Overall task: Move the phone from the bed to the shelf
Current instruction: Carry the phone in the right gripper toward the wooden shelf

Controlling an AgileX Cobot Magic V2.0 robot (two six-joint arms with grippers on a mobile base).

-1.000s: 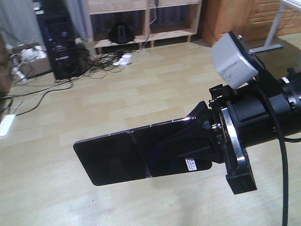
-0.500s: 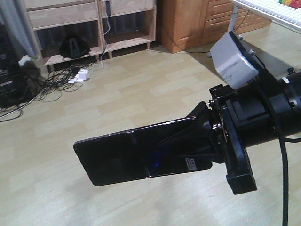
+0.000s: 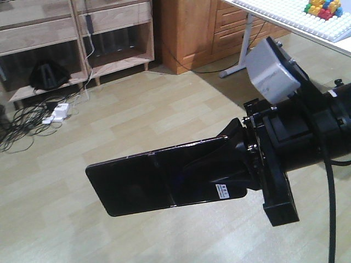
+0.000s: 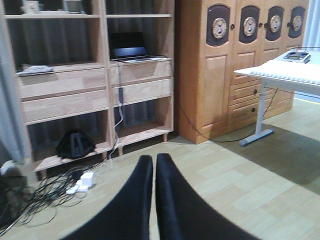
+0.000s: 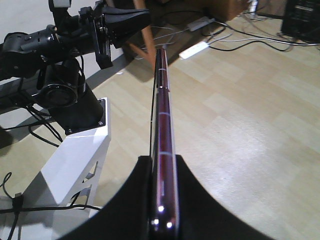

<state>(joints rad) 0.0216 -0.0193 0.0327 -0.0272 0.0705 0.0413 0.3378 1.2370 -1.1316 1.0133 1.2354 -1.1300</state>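
The phone, flat, glossy and black with a white sticker near the held end, hangs tilted above the wooden floor. My right gripper is shut on its right end. Seen from the right wrist, the phone shows edge-on with a pinkish rim, clamped between the two black fingers of the right gripper. My left gripper is shut with nothing in it, pointing level toward the shelf. The pale wooden shelf stands at the far left. The bed is out of view.
A laptop sits in one shelf compartment, a black bag lies on the lowest board. Cables and a white power strip lie on the floor before it. An orange-brown cabinet and a white table stand to the right.
The whole scene has slid left in the front view: the shelf moved to the far left, the cabinet and white table came in. The phone sits unchanged in the right gripper.
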